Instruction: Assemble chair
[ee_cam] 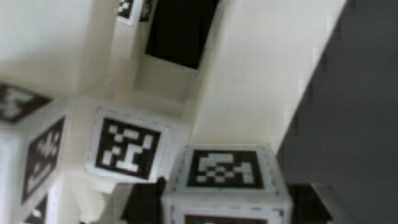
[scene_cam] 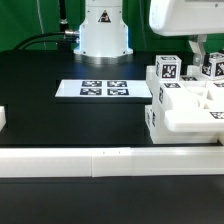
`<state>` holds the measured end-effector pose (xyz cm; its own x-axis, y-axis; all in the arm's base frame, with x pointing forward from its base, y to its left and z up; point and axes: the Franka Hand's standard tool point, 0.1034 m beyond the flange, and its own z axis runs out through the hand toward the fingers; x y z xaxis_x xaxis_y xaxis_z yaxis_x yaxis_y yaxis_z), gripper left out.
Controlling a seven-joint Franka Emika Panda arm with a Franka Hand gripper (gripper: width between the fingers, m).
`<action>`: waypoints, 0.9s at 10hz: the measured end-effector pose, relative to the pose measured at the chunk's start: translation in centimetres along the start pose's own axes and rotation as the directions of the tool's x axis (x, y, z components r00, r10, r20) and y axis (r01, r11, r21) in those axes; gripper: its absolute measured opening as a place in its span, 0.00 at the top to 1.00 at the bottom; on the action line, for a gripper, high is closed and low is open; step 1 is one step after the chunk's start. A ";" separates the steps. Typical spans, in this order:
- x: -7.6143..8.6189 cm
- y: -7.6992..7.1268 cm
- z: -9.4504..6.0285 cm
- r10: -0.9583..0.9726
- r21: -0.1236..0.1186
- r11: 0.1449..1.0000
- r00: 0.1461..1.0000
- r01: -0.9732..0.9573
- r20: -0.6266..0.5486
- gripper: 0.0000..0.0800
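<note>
The chair's white pieces [scene_cam: 185,108] stand grouped at the exterior view's right, with tagged square posts [scene_cam: 168,71] rising from them. My gripper [scene_cam: 197,50] comes down from above around the right-hand tagged post. In the wrist view my gripper [ee_cam: 222,202] has a dark finger [ee_cam: 151,200] on each side of a white tagged post [ee_cam: 222,168], and both fingers press against it. More tagged white chair pieces [ee_cam: 125,145] lie right beside that post. Where the held post's lower end sits is hidden.
The marker board [scene_cam: 103,89] lies flat at the middle of the black table. A long low white rail [scene_cam: 100,160] runs along the front. The robot's base [scene_cam: 103,30] stands at the back. A small white piece [scene_cam: 3,118] shows at the left edge.
</note>
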<state>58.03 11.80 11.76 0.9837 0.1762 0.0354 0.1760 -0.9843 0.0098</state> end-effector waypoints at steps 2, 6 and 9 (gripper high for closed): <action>0.0 -0.6 0.0 0.219 0.000 0.976 0.976 -0.219 -0.003 0.64; 0.1 -0.7 0.0 0.516 0.005 0.857 0.857 -0.515 -0.007 0.64; 0.1 -0.7 0.0 0.661 0.007 0.750 0.750 -0.661 -0.005 0.64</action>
<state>57.96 12.52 11.71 0.8540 -0.5189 0.0378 -0.5184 -0.8548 -0.0232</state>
